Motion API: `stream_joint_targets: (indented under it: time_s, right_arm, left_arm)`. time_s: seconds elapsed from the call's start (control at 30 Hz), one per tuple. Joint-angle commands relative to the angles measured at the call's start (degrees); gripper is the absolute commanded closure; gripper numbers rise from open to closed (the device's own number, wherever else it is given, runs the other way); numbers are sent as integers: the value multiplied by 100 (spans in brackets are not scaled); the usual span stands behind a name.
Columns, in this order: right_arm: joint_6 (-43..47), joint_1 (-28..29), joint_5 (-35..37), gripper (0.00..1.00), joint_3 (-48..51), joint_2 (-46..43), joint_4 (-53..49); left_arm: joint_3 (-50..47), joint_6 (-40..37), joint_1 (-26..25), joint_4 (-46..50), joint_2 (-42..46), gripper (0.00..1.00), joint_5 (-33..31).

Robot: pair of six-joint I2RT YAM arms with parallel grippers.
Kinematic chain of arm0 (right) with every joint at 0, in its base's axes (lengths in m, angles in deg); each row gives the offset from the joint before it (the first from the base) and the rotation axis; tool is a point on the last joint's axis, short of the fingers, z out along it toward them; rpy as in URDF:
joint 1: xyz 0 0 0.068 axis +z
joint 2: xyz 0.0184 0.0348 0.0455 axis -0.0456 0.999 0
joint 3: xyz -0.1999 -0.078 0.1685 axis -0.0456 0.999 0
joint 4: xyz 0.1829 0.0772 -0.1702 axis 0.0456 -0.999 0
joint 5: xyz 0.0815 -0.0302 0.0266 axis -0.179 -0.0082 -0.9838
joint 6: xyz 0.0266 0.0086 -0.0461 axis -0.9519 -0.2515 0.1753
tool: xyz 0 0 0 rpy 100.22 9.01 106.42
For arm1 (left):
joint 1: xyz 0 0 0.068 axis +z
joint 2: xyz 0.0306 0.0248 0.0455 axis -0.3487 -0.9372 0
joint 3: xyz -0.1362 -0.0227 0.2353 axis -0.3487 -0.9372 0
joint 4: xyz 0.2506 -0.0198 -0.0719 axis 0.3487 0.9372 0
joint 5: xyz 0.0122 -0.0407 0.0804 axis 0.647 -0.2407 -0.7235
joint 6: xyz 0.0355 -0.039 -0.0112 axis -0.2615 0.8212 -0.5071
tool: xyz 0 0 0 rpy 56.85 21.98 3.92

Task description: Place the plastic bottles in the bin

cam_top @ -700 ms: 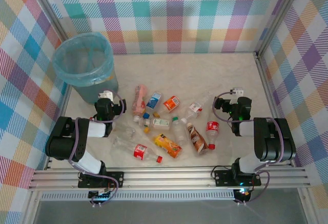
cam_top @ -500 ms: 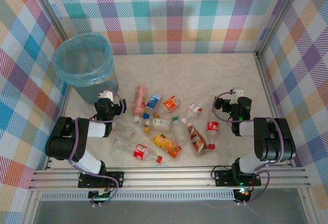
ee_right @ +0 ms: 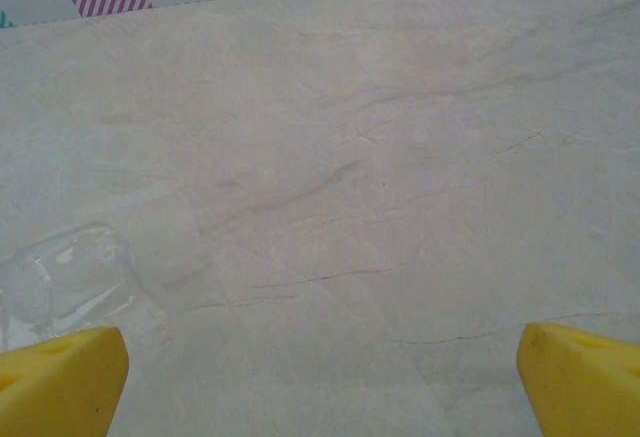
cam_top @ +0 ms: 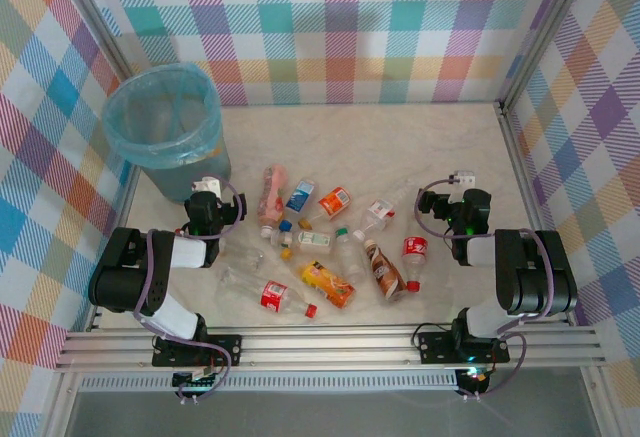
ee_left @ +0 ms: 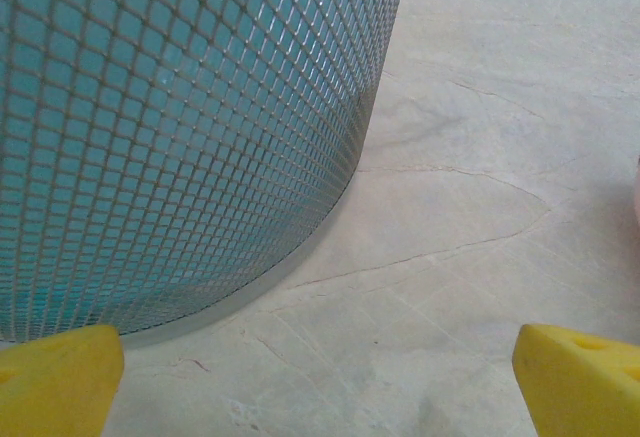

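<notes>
Status: plastic bottles (cam_top: 312, 241) lie loose on the worktop (cam_top: 400, 147), right of the bin (cam_top: 175, 175); both end effectors wide apart, holding nothing.
The bin is a mesh type with a light blue liner and stands upright at the far left. Pink bottle (cam_top: 270, 192) is the closest to the bin. Blue-label bottle (cam_top: 299, 197) and orange-label bottle (cam_top: 334, 202) lie further right of it. Brown bottle (cam_top: 383, 269) and red-label bottle (cam_top: 413, 255) are furthest from the bin, and the orange juice bottle (cam_top: 328, 283) is between them and it. Left end effector (cam_top: 207, 189) is just beside the bin's near-right wall, facing the mesh, not touching it. Right end effector (cam_top: 462, 182) is well apart from the bin, right of the whole cluster, over bare worktop, with a crushed clear bottle (ee_right: 70, 287) off its left fingertip (ee_right: 60, 382).
</notes>
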Motion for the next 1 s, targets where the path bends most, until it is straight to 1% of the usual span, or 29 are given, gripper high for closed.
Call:
stream_joint_targets:
  time_s: [0.0, 0.17, 0.23, 0.27, 0.33, 0.43, 0.57, 0.67, 0.7, 0.77, 0.8, 0.83, 0.9, 0.97]
  right_arm:
    - [-24, 46, 30, 0, -151, 21, 67]
    - [-15, 55, 23, 0, -118, 11, 100]
    - [2, 44, 13, 0, -143, -34, 30]
    - [2, 54, 13, 0, -167, -118, -85]
    - [30, 53, -24, 0, -174, -348, -272]
    - [-49, 55, 171, 0, -278, -901, -930]
    - [-332, 54, 251, 2, -729, -1973, -2774]
    - [-768, 53, 258, 5, -1453, -2646, -4722]
    - [-944, 48, 203, 6, -1741, -2826, -5458]
    - [-1295, 50, 31, 7, -2132, -3066, -6554]
    - [-1455, 63, -109, 7, -2201, -3188, -6895]
    - [-1583, 87, -247, 4, -2178, -3315, -7083]
    - [-1729, 173, -520, 2, -2021, -3688, -7362]
    - [-1884, 247, -566, 4, -1972, -4021, -7844]
  left_arm:
    - [97, 18, 55, -206, 21, 0, 74]
    - [66, -1, 50, -246, 42, 0, 98]
    - [124, -104, 49, -122, 75, 2, 298]
    - [162, -149, 37, -17, 125, 2, 390]
    - [180, -184, -4, 139, 281, 3, 359]
    - [310, -304, -152, 660, 608, 4, 99]
    - [364, -563, -518, 1253, 1118, 4, -285]
    - [510, -534, -816, 2039, 1694, 4, -366]
    - [563, -513, -946, 2319, 1919, 4, -403]
    - [656, -460, -1225, 2825, 2347, 4, -459]
    - [688, -442, -1387, 3061, 2578, 4, -481]
    - [706, -422, -1516, 3243, 2776, 5, -486]
    - [770, -391, -1883, 3662, 3246, 6, -322]
    - [888, -308, -2229, 4061, 3623, 7, -110]
